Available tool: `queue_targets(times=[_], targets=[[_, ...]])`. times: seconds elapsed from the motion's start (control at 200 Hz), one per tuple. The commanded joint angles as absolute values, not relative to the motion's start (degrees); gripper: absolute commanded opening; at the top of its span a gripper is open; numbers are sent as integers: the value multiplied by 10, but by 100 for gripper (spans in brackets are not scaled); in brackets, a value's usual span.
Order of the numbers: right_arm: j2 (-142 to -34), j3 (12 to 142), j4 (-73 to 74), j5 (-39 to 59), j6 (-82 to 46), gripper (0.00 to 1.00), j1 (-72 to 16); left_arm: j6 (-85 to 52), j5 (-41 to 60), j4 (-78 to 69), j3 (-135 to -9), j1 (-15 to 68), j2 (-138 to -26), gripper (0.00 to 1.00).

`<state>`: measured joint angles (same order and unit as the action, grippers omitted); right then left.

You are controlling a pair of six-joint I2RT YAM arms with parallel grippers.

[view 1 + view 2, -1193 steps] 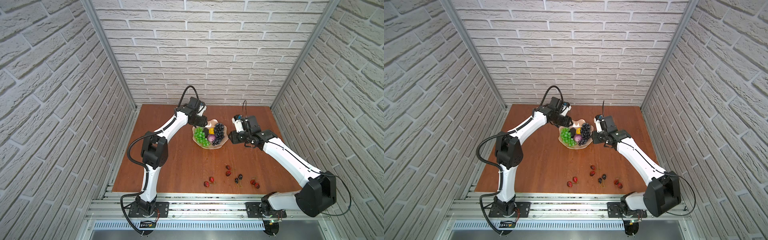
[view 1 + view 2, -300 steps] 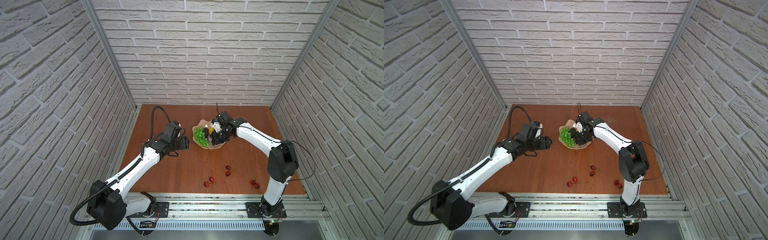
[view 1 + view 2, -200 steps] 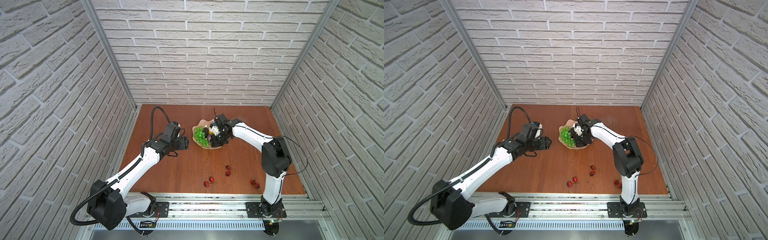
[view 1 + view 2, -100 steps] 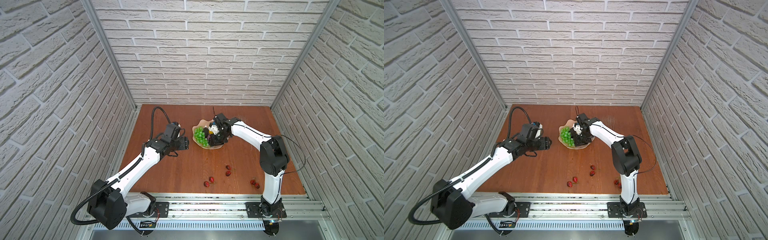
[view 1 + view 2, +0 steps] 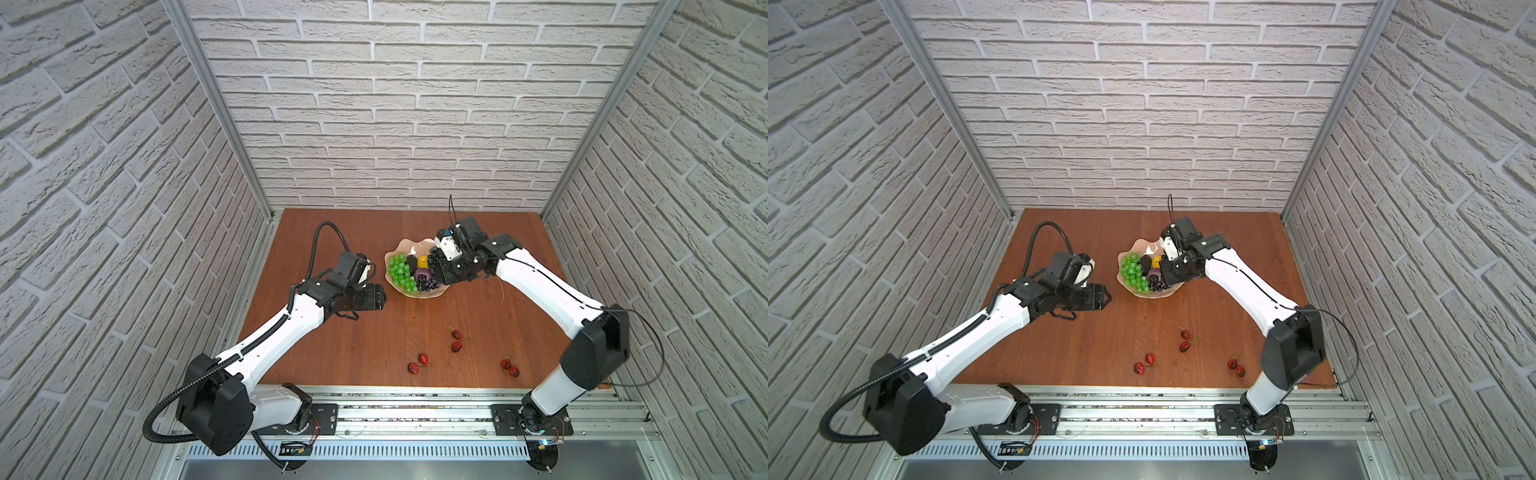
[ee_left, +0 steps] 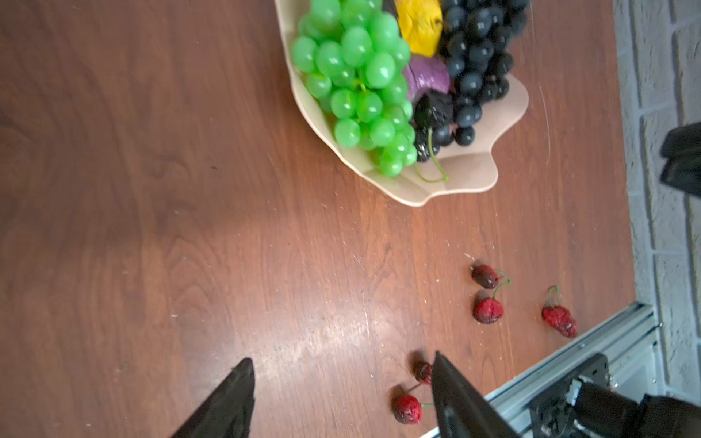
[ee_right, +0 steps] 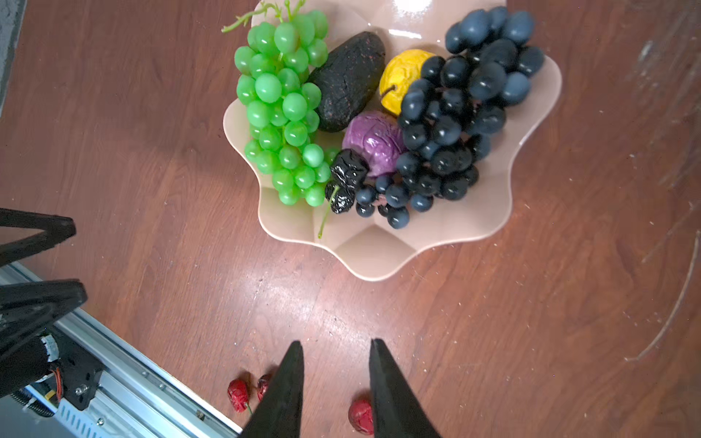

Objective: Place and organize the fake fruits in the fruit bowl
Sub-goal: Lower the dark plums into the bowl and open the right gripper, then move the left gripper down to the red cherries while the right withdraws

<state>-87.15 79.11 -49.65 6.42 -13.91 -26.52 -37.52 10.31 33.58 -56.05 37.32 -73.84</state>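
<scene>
Hidden in both top views behind right hand (image 7: 335, 343): right side of fruit bowl (image 5: 409, 251). Inside: green grape bunch (image 7: 282, 110), dark grape bunch (image 7: 455, 110), avocado (image 7: 349, 83), lemon (image 7: 398, 81), purple fruit (image 7: 373, 142), two dark cherries (image 7: 347, 178). Loose toward bench (image 5: 353, 332) front: six red cherries (image 5: 457, 347), well apart from bowl. Right hand slightly apart, empty, at bowl's right rim; left hand (image 6: 341, 358) wide apart, empty, near bowl's left.

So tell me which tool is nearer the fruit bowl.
Right. In both top views the right tool hangs over the fruit bowl at its right edge; the left tool is off the bowl's left side, clear of the rim, above the table.
</scene>
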Motion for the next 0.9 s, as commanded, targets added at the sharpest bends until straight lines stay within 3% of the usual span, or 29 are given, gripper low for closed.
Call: queue_targets(times=[0.0, 0.305, 0.555, 0.895], targets=[[-827, 723, -449, 33, -167, 32, -272, -374, 110, 343, -559, 436, -762, 73], [-746, 626, -447, -20, -184, 39, -261, -290, 26, 350, -594, 613, -833, 69], [-773, 605, -407, 19, -183, 40, -223, -220, 39, 324, -618, 665, -900, 57], [-780, 595, -385, 31, -178, 39, -210, -157, -19, 332, -663, 724, -983, 53]])
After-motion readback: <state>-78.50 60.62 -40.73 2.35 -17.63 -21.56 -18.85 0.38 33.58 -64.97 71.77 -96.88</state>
